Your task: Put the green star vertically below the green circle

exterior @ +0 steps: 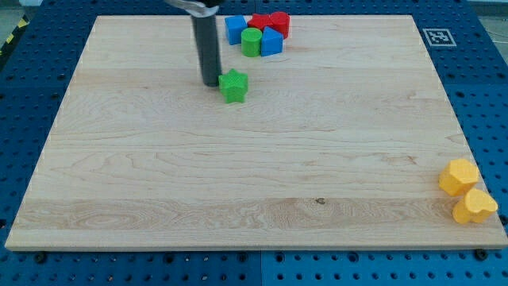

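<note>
The green star (pixel 234 86) lies on the wooden board (pixel 238 175) near the view's top, left of centre. The green circle (pixel 252 42) stands above it and slightly to the right, inside a cluster of blocks at the board's top edge. My tip (pixel 210 83) is at the end of the dark rod, just left of the green star and touching or almost touching its left side. The star sits a little left of a line straight down from the circle.
Around the green circle are a blue block (pixel 235 28) on its upper left, a blue block (pixel 271 42) on its right, and red blocks (pixel 271 22) behind. Two yellow blocks (pixel 459 176) (pixel 475 206) lie at the board's lower right edge.
</note>
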Robot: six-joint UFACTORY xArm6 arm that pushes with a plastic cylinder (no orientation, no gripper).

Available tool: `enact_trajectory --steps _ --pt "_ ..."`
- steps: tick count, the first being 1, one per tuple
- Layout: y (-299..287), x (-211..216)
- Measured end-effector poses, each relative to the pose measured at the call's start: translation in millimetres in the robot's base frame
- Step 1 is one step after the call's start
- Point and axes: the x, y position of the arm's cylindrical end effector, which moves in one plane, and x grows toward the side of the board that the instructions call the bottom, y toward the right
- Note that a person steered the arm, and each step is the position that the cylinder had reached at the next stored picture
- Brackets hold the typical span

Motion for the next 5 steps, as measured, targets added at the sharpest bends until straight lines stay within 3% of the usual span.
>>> enact_trajectory --steps 5 --pt "-22 3"
